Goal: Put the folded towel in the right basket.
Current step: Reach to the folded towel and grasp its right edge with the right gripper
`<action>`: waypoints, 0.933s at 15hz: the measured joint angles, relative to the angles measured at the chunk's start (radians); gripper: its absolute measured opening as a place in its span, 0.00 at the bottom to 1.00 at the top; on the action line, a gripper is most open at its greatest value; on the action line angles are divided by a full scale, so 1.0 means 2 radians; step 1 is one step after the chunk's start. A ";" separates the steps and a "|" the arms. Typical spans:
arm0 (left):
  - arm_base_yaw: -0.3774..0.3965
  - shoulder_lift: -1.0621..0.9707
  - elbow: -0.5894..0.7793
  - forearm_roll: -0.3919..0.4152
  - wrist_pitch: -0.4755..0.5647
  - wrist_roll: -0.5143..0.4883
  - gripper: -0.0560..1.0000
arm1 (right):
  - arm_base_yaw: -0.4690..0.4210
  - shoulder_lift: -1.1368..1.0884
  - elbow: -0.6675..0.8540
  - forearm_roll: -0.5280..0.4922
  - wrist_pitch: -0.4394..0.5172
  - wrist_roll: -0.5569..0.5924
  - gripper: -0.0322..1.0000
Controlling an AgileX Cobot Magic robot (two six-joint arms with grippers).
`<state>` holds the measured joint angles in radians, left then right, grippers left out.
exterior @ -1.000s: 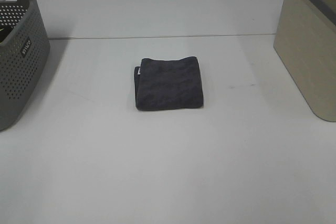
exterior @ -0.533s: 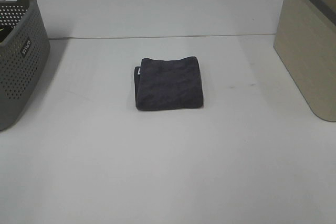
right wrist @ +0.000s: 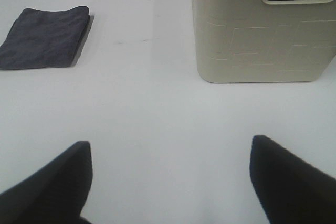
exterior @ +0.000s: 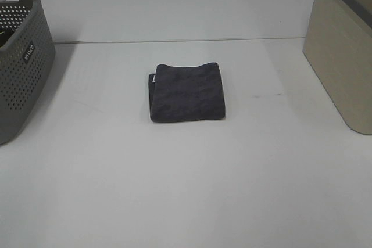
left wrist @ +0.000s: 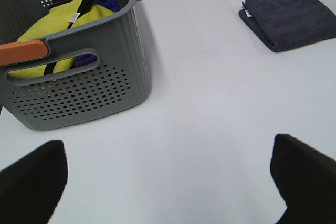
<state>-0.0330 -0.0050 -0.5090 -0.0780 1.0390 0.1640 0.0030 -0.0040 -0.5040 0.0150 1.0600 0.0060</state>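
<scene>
A folded dark grey towel (exterior: 187, 92) lies flat in the middle of the white table; it also shows in the left wrist view (left wrist: 289, 17) and the right wrist view (right wrist: 46, 37). The beige right basket (exterior: 343, 50) stands at the table's right edge and shows in the right wrist view (right wrist: 264, 30). My left gripper (left wrist: 168, 182) is open and empty, well short of the towel, beside the grey basket. My right gripper (right wrist: 168, 179) is open and empty, between the towel and the beige basket but nearer me. Neither gripper shows in the exterior view.
A grey perforated basket (exterior: 20, 56) stands at the left edge; in the left wrist view (left wrist: 79, 72) it holds yellow and blue cloth and has an orange handle. The white table (exterior: 186, 190) stretches between the baskets.
</scene>
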 joint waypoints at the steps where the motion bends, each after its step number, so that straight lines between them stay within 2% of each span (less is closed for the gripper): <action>1: 0.000 0.000 0.000 0.000 0.000 0.000 0.99 | 0.000 0.000 0.000 0.000 0.000 0.000 0.77; 7: 0.000 0.000 0.000 0.000 0.000 0.000 0.99 | 0.000 0.014 -0.003 0.000 -0.003 0.000 0.77; 11: 0.000 0.000 0.000 0.000 0.000 0.000 0.99 | 0.000 0.148 -0.042 0.000 -0.104 0.000 0.77; 14: 0.000 0.000 0.000 0.000 0.000 0.000 0.99 | 0.000 0.289 -0.101 0.005 -0.134 0.000 0.77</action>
<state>-0.0330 -0.0050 -0.5090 -0.0780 1.0390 0.1640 0.0030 0.5740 -0.7060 0.0250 0.7910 0.0060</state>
